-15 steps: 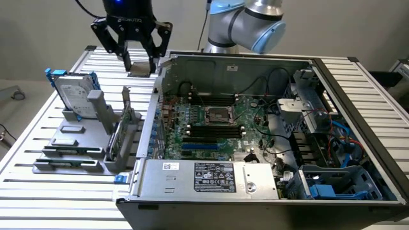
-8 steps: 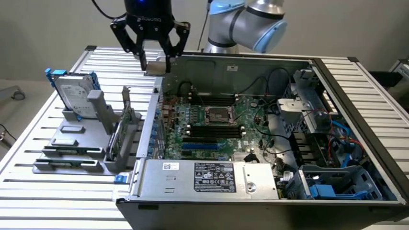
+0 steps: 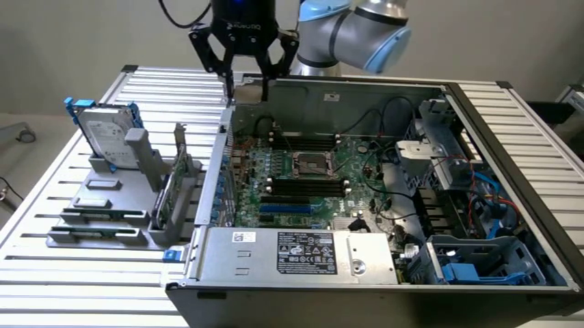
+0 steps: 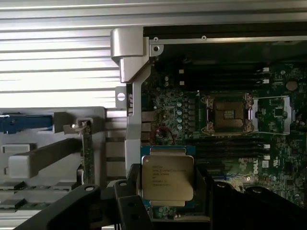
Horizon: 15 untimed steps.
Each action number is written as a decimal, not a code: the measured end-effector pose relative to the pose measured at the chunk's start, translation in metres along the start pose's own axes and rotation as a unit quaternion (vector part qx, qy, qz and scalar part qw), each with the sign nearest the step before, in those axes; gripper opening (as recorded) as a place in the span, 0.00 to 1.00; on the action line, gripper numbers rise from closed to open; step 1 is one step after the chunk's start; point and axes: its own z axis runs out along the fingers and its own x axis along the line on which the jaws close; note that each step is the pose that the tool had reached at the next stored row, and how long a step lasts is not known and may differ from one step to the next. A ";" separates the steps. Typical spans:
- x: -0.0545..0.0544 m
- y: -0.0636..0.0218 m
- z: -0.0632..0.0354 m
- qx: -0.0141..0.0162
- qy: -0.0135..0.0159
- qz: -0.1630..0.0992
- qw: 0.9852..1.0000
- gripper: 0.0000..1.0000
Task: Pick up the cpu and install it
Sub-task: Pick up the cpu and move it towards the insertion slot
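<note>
- Wrist view: one cpu (image 4: 168, 177), a small flat square with a dull silver metal lid, faint lines of print on it and a thin green board edge showing round it.
- The jaws pinch the cpu: two matte black fingers (image 4: 125, 194) press on opposite edges, one on each side, and it hangs clear of the parts under it.
- Beyond the cpu lies one green motherboard (image 4: 182, 105), busy with small parts and long dark slots.
- On it sits one socket (image 4: 229, 115), a dark square in a metal frame with a brownish contact field showing in its middle, well apart from the cpu.
- One bright sheet-metal corner of the case (image 4: 129, 52) stands beside the board, and past it the desk (image 4: 57, 57) runs in pale ribbed slats.
- Exterior view: one arm (image 3: 365, 34), with grey tubes and a light-blue joint cap, comes in at twelve o'clock.
- Its jaws hang at eleven o'clock, above the far corner of the one open case on the exterior view's left.
- The socket (image 3: 310, 162) lies near the middle of the board, at about five o'clock from the jaws.
- One silver hard drive (image 3: 102, 133) with blue rails stands upright at nine o'clock in one grey holder (image 3: 100, 205).
- One boxy metal power supply (image 3: 301, 253) with a printed label sits at six o'clock.
</note>
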 end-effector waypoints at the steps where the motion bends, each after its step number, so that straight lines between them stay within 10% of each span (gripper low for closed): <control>1: -0.004 0.0013 0.0005 0.000 0.000 0.000 1.000 0.55; 15: -0.067 0.0278 0.0219 0.000 0.001 0.000 1.000 0.55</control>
